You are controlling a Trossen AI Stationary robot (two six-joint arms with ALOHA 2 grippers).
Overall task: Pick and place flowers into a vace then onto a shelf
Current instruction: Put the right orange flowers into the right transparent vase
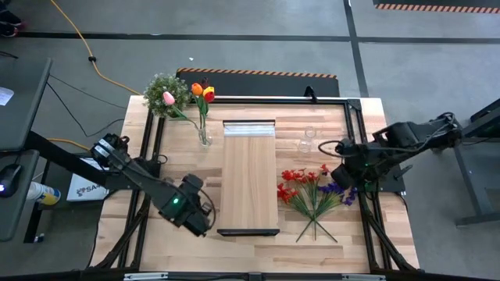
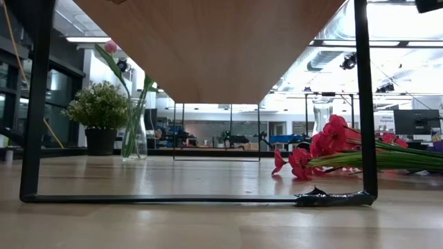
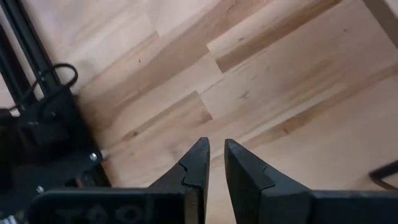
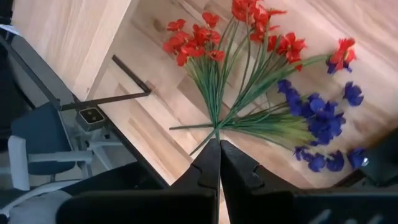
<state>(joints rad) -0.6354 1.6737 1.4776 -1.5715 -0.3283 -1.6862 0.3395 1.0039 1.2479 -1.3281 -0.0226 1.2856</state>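
Note:
Orange, red and pink tulips [image 1: 201, 92] stand with their stems in a clear vase [image 1: 205, 137] at the far left of the shelf [image 1: 250, 176]. The vase also shows in the low view [image 2: 135, 131]. Red and purple sprays [image 1: 312, 191] lie flat on the table right of the shelf, their stems fanned toward the near edge. My right gripper [image 4: 217, 144] hangs shut above the sprays [image 4: 261, 81], over the blooms, holding nothing. My left gripper [image 3: 214, 146] hovers over bare tabletop left of the shelf's near end, its fingers a narrow gap apart and empty.
A bushy green potted plant [image 1: 164, 94] stands at the far left corner. A second, empty clear vase [image 1: 306, 140] stands right of the shelf's far end. The shelf rests on black brackets [image 2: 31, 104], raised above the table. A black frame rail [image 1: 359, 148] runs along the table's right edge.

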